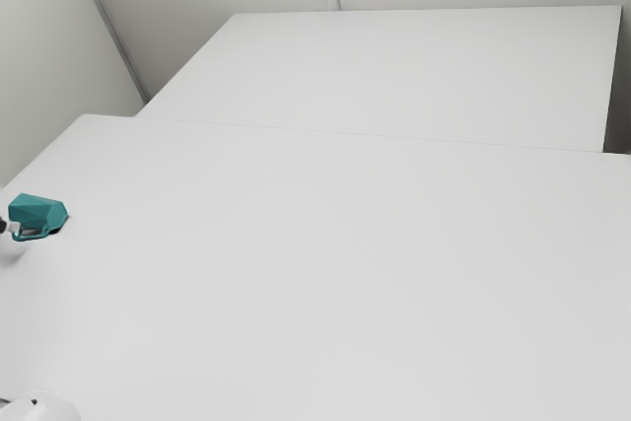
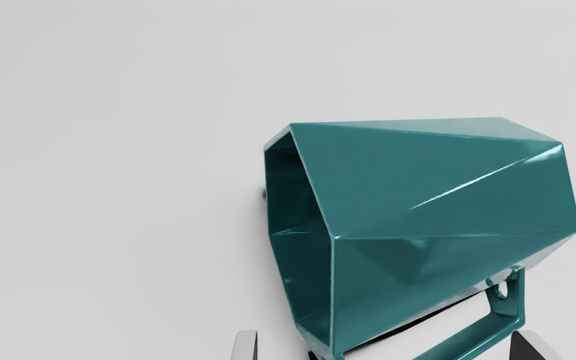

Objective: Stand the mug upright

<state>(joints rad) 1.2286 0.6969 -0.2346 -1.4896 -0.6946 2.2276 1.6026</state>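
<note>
At the exterior view's left edge, my gripper reaches in beside the teal faceted mug. The mug lies on its side on the white table. In the wrist view the mug shows its dark opening on one side and its base on the other, with the handle along the side nearest my gripper. My fingers stand wide apart, with part of the handle and the mug's rim between them and bare space beside each finger. The lower end of the handle is cut off.
A second white surface adjoins the table's far edge, with pale walls behind it. A white rounded part shows at the exterior view's lower left corner. Bare tabletop extends from the mug toward the exterior view's right.
</note>
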